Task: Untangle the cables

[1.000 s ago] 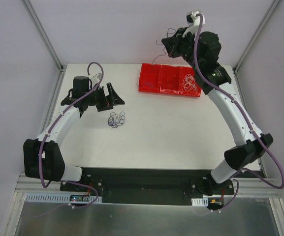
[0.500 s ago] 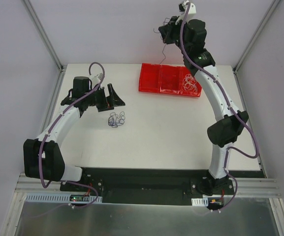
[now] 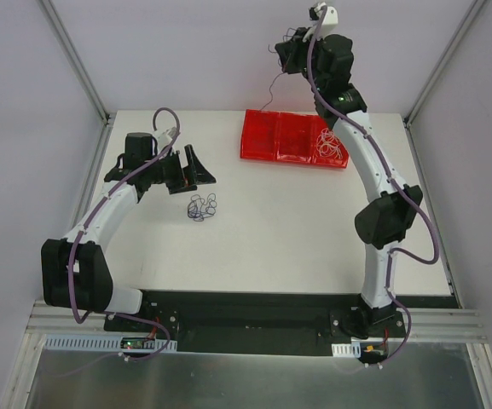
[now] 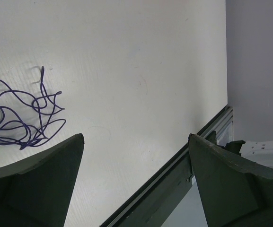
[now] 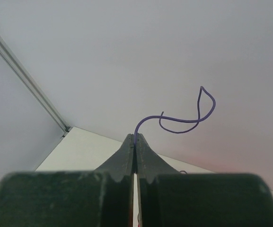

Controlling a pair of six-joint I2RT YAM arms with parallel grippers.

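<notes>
What worries me is the right tool (image 3: 286,58), lifted high above the far edge of the desk (image 3: 297,230). Its fingers are pressed together some way in from the end of a pinched strand (image 5: 171,118), a thin purple wire whose free tip curls off in an open loop past the fingertips. With so thin a wire in the pinch, I'd guess a tug could slide it along.

A hair-thin hanging thread (image 3: 271,92) runs from that tool down toward the red tray (image 3: 258,141). I can't make out its colour, or whether its lower end is free. If it is caught on something in the tray, more lift might drag the tray, or pull the white cable (image 3: 329,145) out of the right-hand compartment where it sits in a small curly heap.

The left tool (image 3: 186,173) hangs low over the desk, jaws spread wide and holding nothing. The purple cable (image 3: 201,206) lies near it, a loose scribble of overlapping loops flat on the surface. I see no tight knot in it. A careless grab through the middle of those loops could cinch the crossings.
</notes>
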